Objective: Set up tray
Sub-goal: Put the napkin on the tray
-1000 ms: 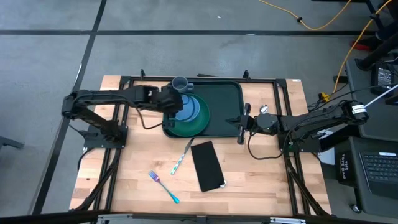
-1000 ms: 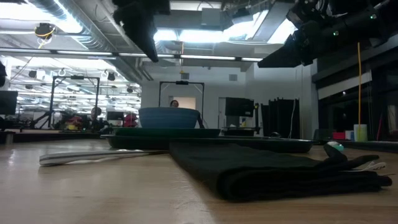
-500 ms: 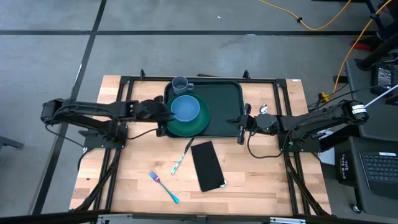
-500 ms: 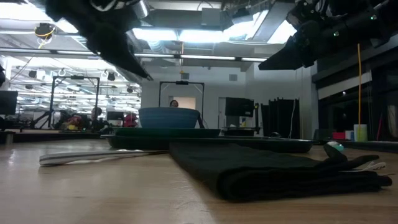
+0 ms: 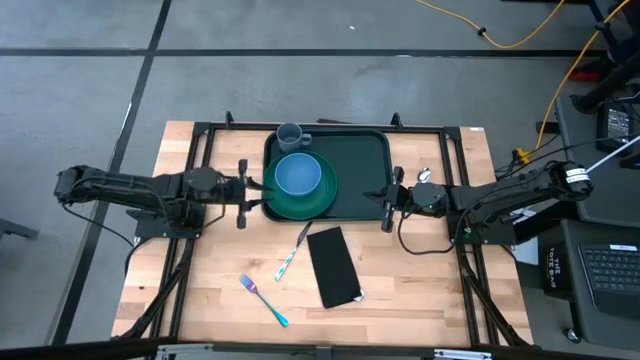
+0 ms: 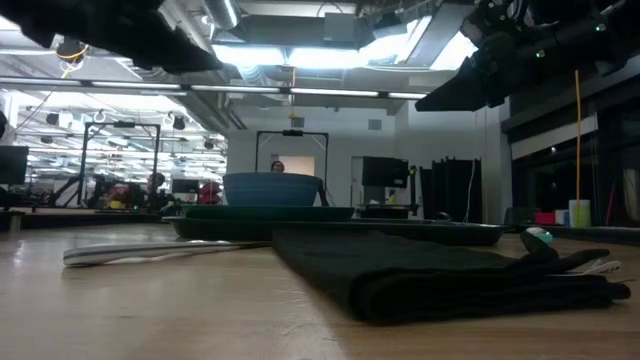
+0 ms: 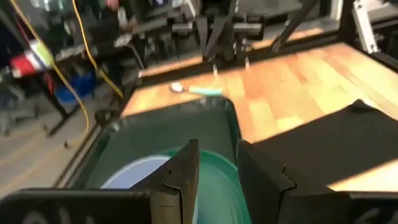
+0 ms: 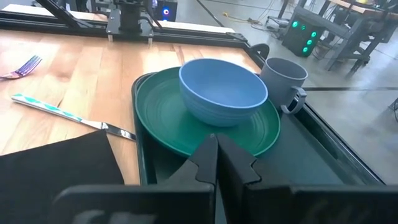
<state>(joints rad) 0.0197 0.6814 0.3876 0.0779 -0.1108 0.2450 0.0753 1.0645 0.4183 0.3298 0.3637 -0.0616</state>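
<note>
The dark green tray [image 5: 355,165] lies at the table's far middle. On its left half sits a round green plate [image 5: 312,203] with a blue bowl [image 5: 297,173] on it. A grey cup [image 5: 290,135] stands upright in the tray's far left corner. My left gripper [image 5: 256,190] hangs just left of the tray, nearly level and pointing at the plate [image 7: 214,186]. It is open, with nothing between its fingers. My right gripper [image 5: 372,194] is shut and hovers over the tray's right rim, pointing at the bowl [image 8: 221,90].
A folded black napkin [image 5: 333,265] lies on the wood near the tray's near edge. A teal-handled knife [image 5: 290,255] lies left of it, and a fork [image 5: 262,298] lies nearer the front. Black frame rails [image 5: 190,230] run along both table sides.
My left gripper has drawn back from above the cup and bowl toward the table's left edge. It has risen slightly and tipped from pointing down to nearly level. The cup, bowl and plate stand where they were.
</note>
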